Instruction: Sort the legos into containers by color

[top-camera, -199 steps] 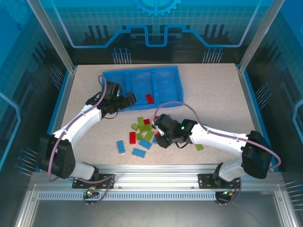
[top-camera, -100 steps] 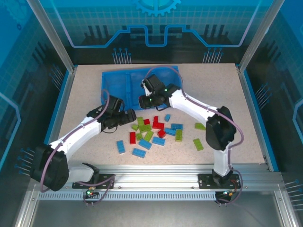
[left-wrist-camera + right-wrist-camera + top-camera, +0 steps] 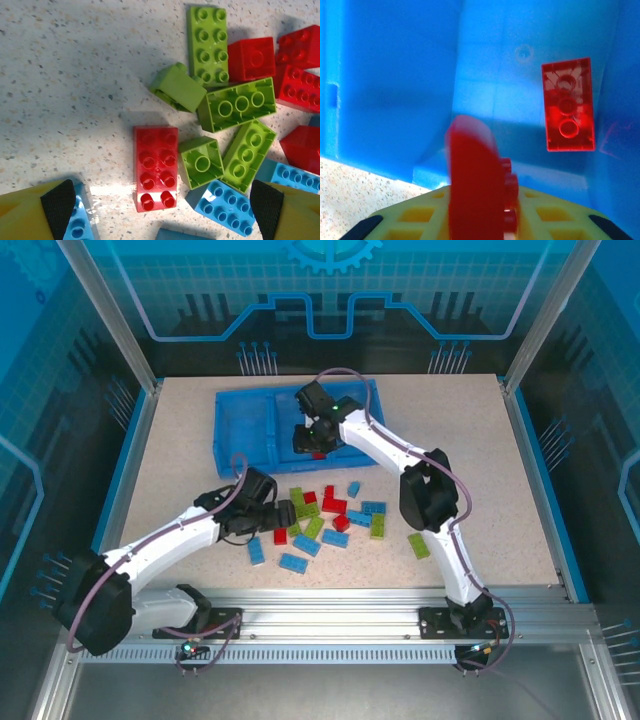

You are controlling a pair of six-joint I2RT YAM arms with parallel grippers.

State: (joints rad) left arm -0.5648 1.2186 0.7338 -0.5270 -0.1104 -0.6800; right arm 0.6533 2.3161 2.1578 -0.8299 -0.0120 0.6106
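The blue tray (image 3: 245,425) lies at the back of the table, and its middle compartment (image 3: 510,65) holds one red brick (image 3: 568,105) lying flat. My right gripper (image 3: 308,438) hangs over that compartment, partly open, its pads (image 3: 367,227) a little apart. A blurred red brick (image 3: 477,180) stands on edge between them, touching both. The loose pile of red, green and blue legos (image 3: 330,515) sits mid-table. My left gripper (image 3: 162,207) is open low over the pile's left edge, straddling a red two-by-four brick (image 3: 155,167).
Green bricks (image 3: 237,105) and a blue brick (image 3: 225,207) crowd the red one on its right. Two blue bricks (image 3: 257,552) lie nearer the front, and a green one (image 3: 419,545) sits to the right. The right arm's elbow (image 3: 428,495) rises over the pile's right side.
My right arm swung from the pile up to the tray's middle compartment carrying a red brick. My left arm drew back from the tray to the pile's left edge.
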